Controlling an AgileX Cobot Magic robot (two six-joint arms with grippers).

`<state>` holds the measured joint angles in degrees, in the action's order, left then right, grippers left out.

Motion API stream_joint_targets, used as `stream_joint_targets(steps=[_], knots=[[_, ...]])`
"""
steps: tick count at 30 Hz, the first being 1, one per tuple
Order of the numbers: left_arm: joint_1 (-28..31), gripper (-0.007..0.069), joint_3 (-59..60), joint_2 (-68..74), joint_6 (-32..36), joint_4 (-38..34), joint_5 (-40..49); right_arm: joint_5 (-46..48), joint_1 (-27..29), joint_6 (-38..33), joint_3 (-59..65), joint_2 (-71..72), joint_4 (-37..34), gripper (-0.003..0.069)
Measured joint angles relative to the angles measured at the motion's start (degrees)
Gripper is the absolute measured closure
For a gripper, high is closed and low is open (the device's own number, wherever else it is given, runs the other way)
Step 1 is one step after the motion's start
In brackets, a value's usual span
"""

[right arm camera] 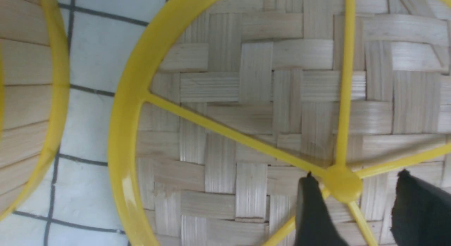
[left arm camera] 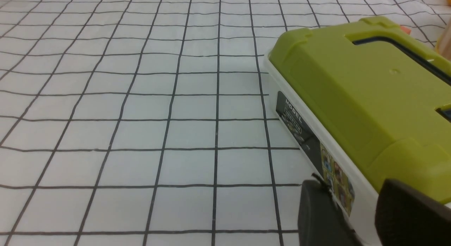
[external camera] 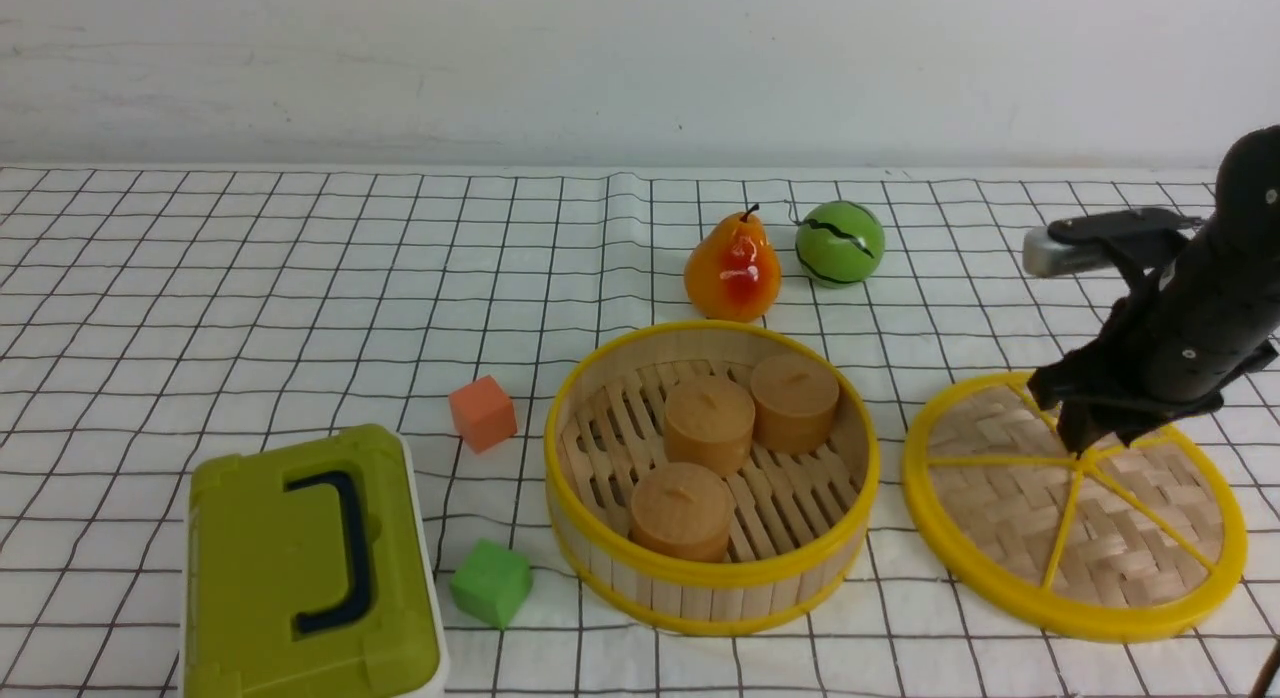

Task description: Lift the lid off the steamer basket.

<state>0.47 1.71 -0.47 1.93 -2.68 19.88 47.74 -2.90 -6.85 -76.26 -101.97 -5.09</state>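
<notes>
The steamer basket [external camera: 700, 578] stands uncovered in the middle of the checked cloth, with three tan cylinders [external camera: 708, 423] inside it. Just to its right the lid [external camera: 1010, 518] lies flat on the cloth, clear of the basket [right arm camera: 31, 108]. My right gripper [external camera: 1085, 443] hangs over the lid's hub [right arm camera: 342, 184]. It [right arm camera: 356, 175] is open, one finger on each side of the hub, gripping nothing. In the left wrist view my left gripper [left arm camera: 352, 184] sits low beside the olive-green box, fingers apart and empty. The left arm is out of the front view.
An olive-green box [external camera: 305, 568] with a dark handle sits at the front left. An orange cube [external camera: 483, 412] and a green cube [external camera: 491, 582] lie between it and the basket. A pear [external camera: 732, 268] and a green ball [external camera: 840, 243] stand behind the basket.
</notes>
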Motion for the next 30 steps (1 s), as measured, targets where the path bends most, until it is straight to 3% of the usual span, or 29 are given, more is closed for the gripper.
stream_joint_targets(steps=[3, 7, 9, 12, 13, 17, 30], knots=[[0.0, 0.0385, 0.0, 0.0, 0.0, 0.0, 0.0, 1.1, 0.0, 0.0, 0.2, 5.7, -1.1, 0.0300], [0.0, 0.0385, 0.0, 0.0, 0.0, 0.0, 0.0, 0.8, 0.0, -0.2, 3.4, 17.2, -3.3, 0.0355], [0.0, 0.0385, 0.0, 0.0, 0.0, 0.0, 0.0, -1.0, 0.0, -0.9, 8.3, 26.5, -5.2, 0.0442], [0.0, 0.0385, 0.0, 0.0, 0.0, 0.0, 0.0, -2.6, 0.0, -1.2, 12.8, 33.9, -6.2, 0.0515], [0.0, 0.0385, 0.0, 0.0, 0.0, 0.0, 0.0, -4.3, 0.0, -1.3, 16.9, 41.4, -6.8, 0.0581], [0.0, 0.0385, 0.0, 0.0, 0.0, 0.0, 0.0, -6.6, 0.0, -1.3, 24.5, 53.9, -8.0, 0.0677], [0.0, 0.0385, 0.0, 0.0, 0.0, 0.0, 0.0, -6.2, 0.0, -1.3, 32.7, 71.3, -8.2, 0.0681]])
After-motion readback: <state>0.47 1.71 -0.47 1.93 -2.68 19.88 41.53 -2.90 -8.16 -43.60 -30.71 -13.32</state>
